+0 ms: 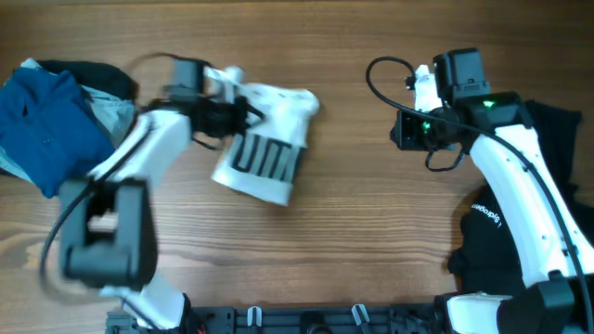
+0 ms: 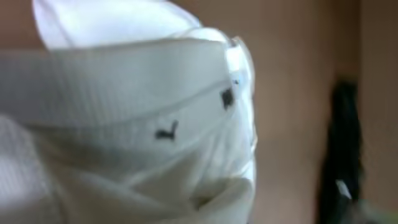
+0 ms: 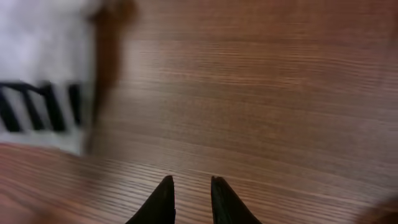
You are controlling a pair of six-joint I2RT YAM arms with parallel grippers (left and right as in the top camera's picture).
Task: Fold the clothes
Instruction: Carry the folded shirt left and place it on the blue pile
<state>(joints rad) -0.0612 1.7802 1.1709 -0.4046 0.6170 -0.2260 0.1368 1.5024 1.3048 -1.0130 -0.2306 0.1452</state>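
Observation:
The white T-shirt (image 1: pixel 269 139) hangs bunched and partly folded from my left gripper over the wooden table left of centre, its block of black bars (image 1: pixel 266 160) facing up. My left gripper (image 1: pixel 246 116) is shut on the shirt's upper left part. In the left wrist view, white fabric (image 2: pixel 137 124) fills the left and middle of the frame and hides the fingers. My right gripper (image 1: pixel 401 130) hovers over bare wood to the right of the shirt. Its fingertips (image 3: pixel 191 183) stand a little apart with nothing between them. The shirt (image 3: pixel 43 68) shows blurred at the upper left of the right wrist view.
A pile with a blue garment (image 1: pixel 42 116), a black one (image 1: pixel 93 74) and a pale one (image 1: pixel 113 113) sits at the far left. More black fabric (image 1: pixel 487 246) lies under the right arm at the right edge.

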